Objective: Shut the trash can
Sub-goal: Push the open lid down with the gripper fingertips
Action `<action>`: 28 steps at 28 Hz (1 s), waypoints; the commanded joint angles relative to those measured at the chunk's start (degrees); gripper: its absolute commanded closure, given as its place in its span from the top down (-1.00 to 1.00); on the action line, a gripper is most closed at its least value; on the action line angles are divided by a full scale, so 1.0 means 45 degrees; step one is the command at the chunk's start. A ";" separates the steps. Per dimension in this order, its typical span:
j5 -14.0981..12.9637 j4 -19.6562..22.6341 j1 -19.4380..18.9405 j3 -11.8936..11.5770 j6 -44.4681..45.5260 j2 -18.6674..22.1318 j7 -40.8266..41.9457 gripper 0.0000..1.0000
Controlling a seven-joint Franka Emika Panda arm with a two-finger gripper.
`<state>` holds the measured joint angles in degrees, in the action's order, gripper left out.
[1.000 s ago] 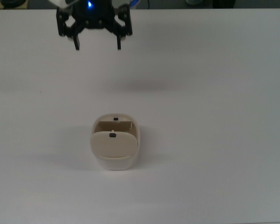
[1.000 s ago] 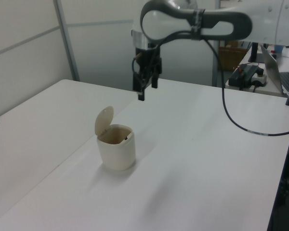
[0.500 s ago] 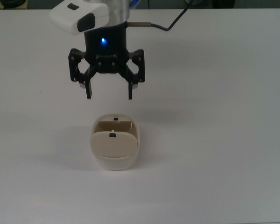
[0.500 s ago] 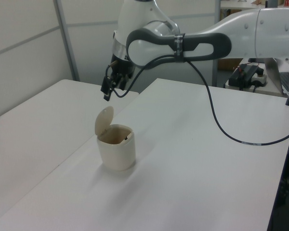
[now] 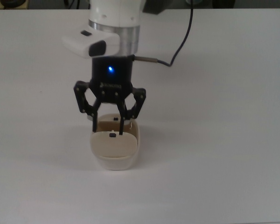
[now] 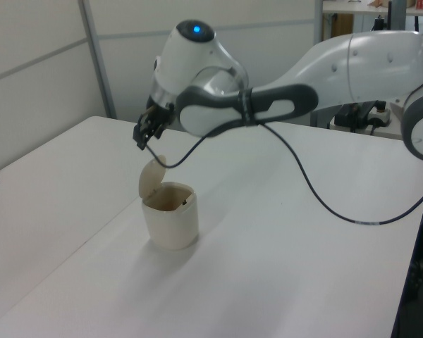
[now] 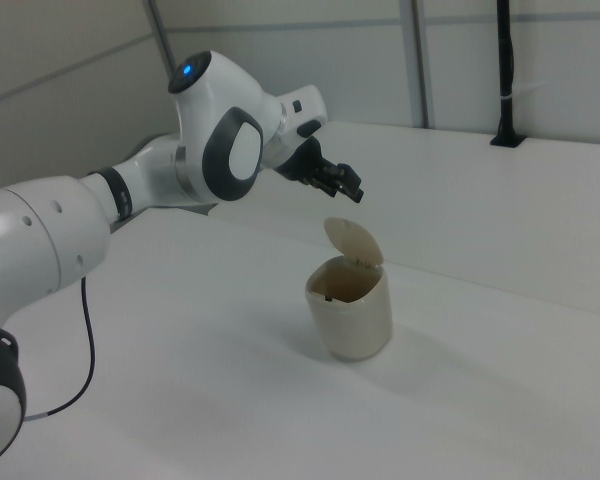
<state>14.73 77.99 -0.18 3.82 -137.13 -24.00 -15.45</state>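
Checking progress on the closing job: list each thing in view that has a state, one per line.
trash can: upright on the table, open.
lid: raised on its hinge, standing nearly upright, not yet pushed down.
end effector: open, empty, above the lid, apart from it in the left view.
light on the arm: lit blue.

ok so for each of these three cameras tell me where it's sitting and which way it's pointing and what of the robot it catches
Top view: overhead, looking down on the white table; shows the tool above the open trash can.
Left view: raised, off to one side; shows the tool beside the raised lid and the long arm.
Right view: raised, on the opposite side; shows the arm entering from the right view's left.
All three share the trash can and tool.
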 commanded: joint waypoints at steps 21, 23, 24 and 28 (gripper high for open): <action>0.0535 0.0130 -0.0116 -0.0068 0.0823 -0.0584 0.0463 -1.00; 0.0224 0.0130 -0.0078 -0.0068 0.1582 -0.0584 0.1144 -1.00; 0.0086 0.0130 -0.0058 -0.0068 0.1780 -0.0584 0.1342 -1.00; -0.0538 0.0111 -0.0058 -0.0068 0.2813 -0.0487 0.2201 -1.00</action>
<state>15.46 78.30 -0.47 3.78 -129.27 -26.87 -10.84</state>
